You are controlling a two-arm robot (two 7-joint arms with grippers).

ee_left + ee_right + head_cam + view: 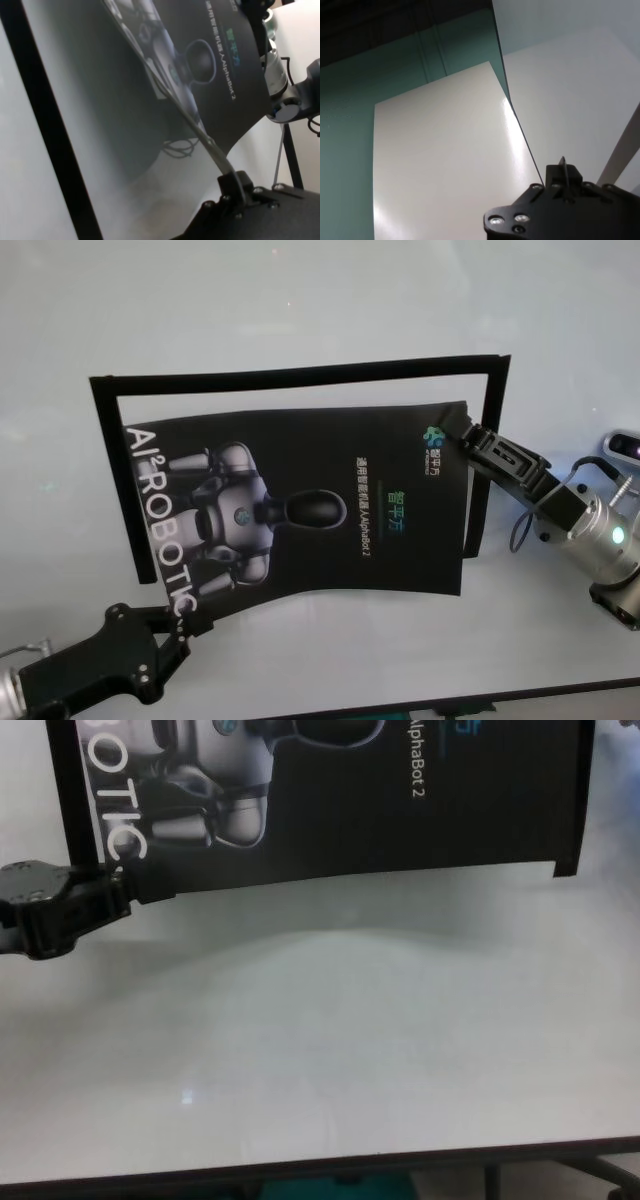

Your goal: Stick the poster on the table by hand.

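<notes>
The poster [300,500] is being held above the tabletop [300,310] by both arms, stretched between them. It is a black glossy sheet with a grey-white robot picture, the white letters "AI²ROBOTIC" along its left edge and small text "AlphaBot 2" near the middle. In the head view it is lying over a black frame outline [300,375] that is marked on the white tabletop; the outline is showing along the far side, the left side and part of the right side of the sheet.

The left gripper [180,630] is at the near left corner of the poster. Its black fingers [120,890] are closing narrow on the sheet's corner, just beside the letters "TIC". In the left wrist view the sheet is rising away from the pinching point [227,172] and is clearly lifted, with its dark shadow falling on the tabletop under it.

The right gripper [462,437] is at the far right corner of the poster, near the small green and blue logo [434,438]. Its fingers are also pressed together on the sheet; in the right wrist view the thin edge of the poster [520,135] is running straight into the fingers [563,175], and the pale back side of the sheet is visible.

In the chest view the near edge of the poster is hanging slightly curved over the white tabletop [350,1050].
</notes>
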